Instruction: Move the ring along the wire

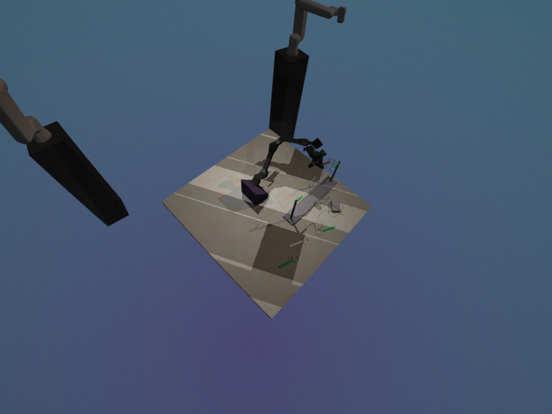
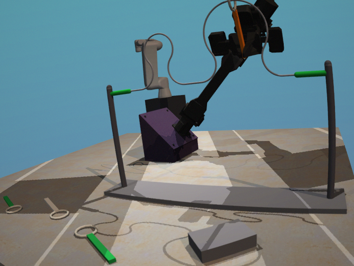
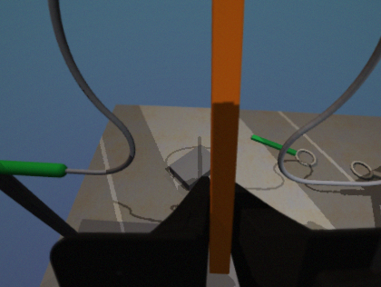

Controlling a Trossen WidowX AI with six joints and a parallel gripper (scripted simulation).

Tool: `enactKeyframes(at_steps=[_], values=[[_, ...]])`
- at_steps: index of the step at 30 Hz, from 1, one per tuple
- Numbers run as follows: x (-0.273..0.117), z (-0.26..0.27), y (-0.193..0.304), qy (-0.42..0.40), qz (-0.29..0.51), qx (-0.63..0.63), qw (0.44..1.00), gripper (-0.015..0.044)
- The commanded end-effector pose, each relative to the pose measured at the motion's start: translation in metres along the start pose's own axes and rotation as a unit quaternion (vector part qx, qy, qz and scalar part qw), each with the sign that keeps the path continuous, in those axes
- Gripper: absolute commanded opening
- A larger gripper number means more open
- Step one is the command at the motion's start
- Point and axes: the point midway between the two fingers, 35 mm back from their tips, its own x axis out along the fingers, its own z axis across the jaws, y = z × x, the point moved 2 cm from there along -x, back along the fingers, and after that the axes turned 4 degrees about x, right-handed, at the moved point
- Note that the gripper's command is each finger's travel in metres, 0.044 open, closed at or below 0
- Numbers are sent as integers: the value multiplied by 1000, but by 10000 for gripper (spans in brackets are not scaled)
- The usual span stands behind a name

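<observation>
My gripper (image 1: 322,164) (image 2: 244,53) (image 3: 213,183) is shut on the lower end of the orange handle (image 1: 326,162) (image 2: 239,30) (image 3: 226,68). The ring (image 1: 331,160) (image 2: 229,5) is above the handle, at the crest of the wire's tall loop; the exterior view cuts off its upper part, so clearance from the thin grey wire (image 2: 204,31) (image 3: 68,59) cannot be told. The ring is outside the wrist view. One green part (image 2: 310,74) (image 3: 32,168) joins the right post (image 2: 331,129). The other green part (image 2: 120,92) joins the left post (image 2: 116,134).
The grey base plate (image 2: 257,197) carries both posts. A grey box (image 2: 223,240) (image 3: 190,163), two green-handled rings (image 2: 101,247) (image 2: 8,201) and a pale one (image 2: 51,203) lie on the table. The wire flanks the handle on both sides in the wrist view.
</observation>
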Motion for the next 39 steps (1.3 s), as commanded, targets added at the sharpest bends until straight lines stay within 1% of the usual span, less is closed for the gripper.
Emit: enactKeyframes(at_steps=[1, 20, 39], values=[[0, 1, 1, -18, 1, 30, 999, -150], [0, 8, 1, -86, -2, 144, 986, -150], [-1, 14, -1, -153, -6, 256, 955, -150]])
